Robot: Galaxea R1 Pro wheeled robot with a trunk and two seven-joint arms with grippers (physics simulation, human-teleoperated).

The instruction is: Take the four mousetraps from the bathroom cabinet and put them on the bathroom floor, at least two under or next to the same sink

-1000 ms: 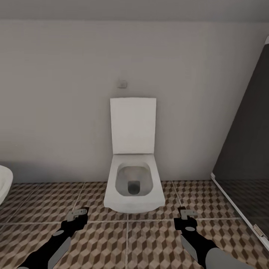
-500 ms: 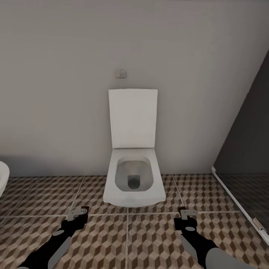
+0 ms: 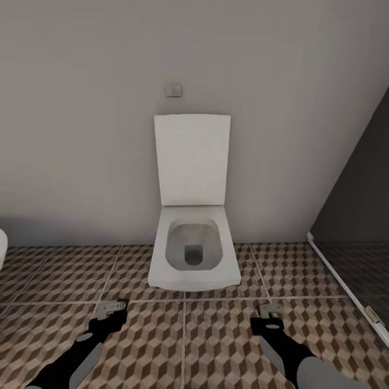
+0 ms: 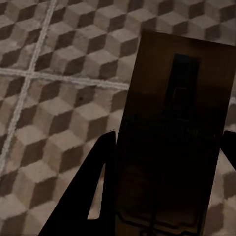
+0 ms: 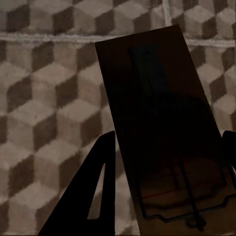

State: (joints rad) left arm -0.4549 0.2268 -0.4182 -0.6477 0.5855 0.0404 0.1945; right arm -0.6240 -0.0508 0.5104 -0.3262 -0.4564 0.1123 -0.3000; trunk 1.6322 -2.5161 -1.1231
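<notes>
Each gripper is shut on one mousetrap. In the left wrist view a dark, shadowed flat plate, the mousetrap [image 4: 172, 123], sits between the black fingers [image 4: 101, 162] of my left gripper [image 4: 167, 147], above the cube-pattern bathroom floor [image 4: 44, 113]. In the right wrist view a second mousetrap [image 5: 157, 113], with wire and a faint red line, is held by my right gripper [image 5: 167, 142]. From the head, my left gripper [image 3: 111, 309] and right gripper [image 3: 270, 311] hover low over the bathroom floor [image 3: 216, 346]. The cabinet is out of view, and only the edge of the sink shows.
A white toilet [image 3: 193, 254] with its lid up stands against the grey wall straight ahead, a small flush plate [image 3: 173, 89] above it. A dark glass panel with a white frame [image 3: 351, 292] runs along the right. A white rounded edge [image 3: 1, 248] shows at far left.
The whole head picture has shifted: the toilet and wall sit higher and slightly larger, so the camera has moved. Both grippers keep their place in the view and their hold.
</notes>
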